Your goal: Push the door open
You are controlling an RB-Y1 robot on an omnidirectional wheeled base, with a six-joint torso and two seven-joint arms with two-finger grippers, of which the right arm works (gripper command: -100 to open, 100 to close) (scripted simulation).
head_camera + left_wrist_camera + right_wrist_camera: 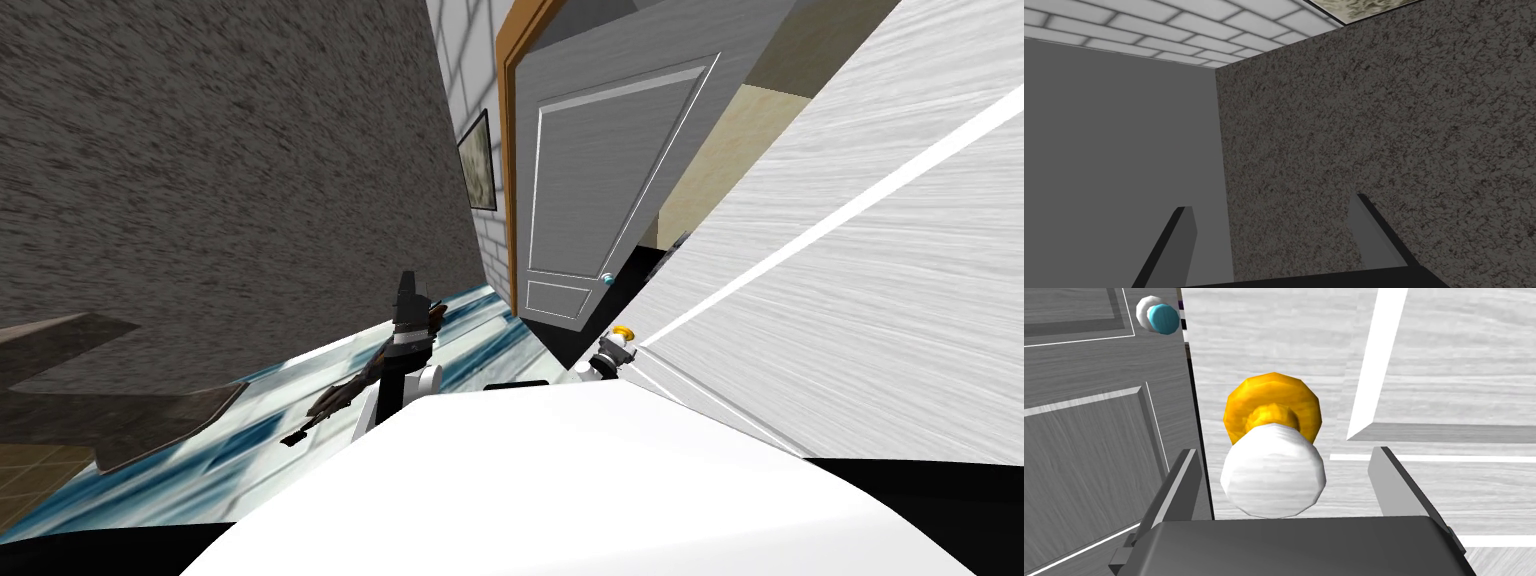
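Note:
A pale, wood-grained panelled door point(850, 250) stands close on my right. Its white knob point(1274, 475) sits on an orange rosette point(1274, 405), which the head view shows as a small orange spot point(622, 333). My right gripper point(1285, 450) is open around the knob, with a gap on each side between it and the fingers point(1184, 478). In the head view this gripper point(606, 355) is at the door's near edge. My left gripper point(1271, 201) is open and holds nothing. It points upward at my left front point(407, 280).
Just past the pale door's edge is a darker grey panelled door point(600, 180) with a teal knob point(1163, 318), set in a brown frame. A rough dark wall point(220, 180) closes the left side. A black area point(580, 345) lies under the grey door.

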